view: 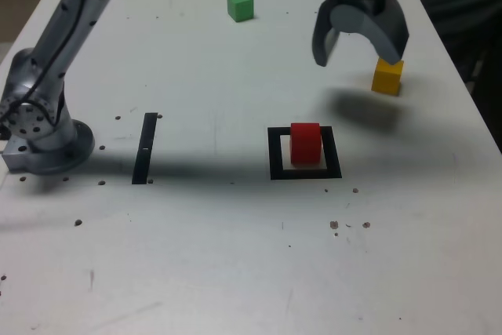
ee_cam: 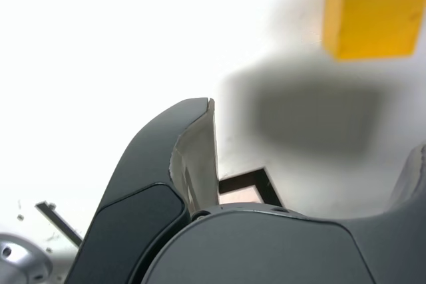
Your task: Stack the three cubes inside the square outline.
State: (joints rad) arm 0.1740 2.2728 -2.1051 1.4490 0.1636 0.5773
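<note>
On the white table, nearest the exterior camera, the red cube sits inside the square outline, with the narrow black strip well off toward the exterior view's left. Farther back, the gripper hangs above the table with its jaws spread wide and nothing between them, just beside the yellow cube. Farthest away, the green cube rests alone.

one cube in square outline — two others apart
</note>
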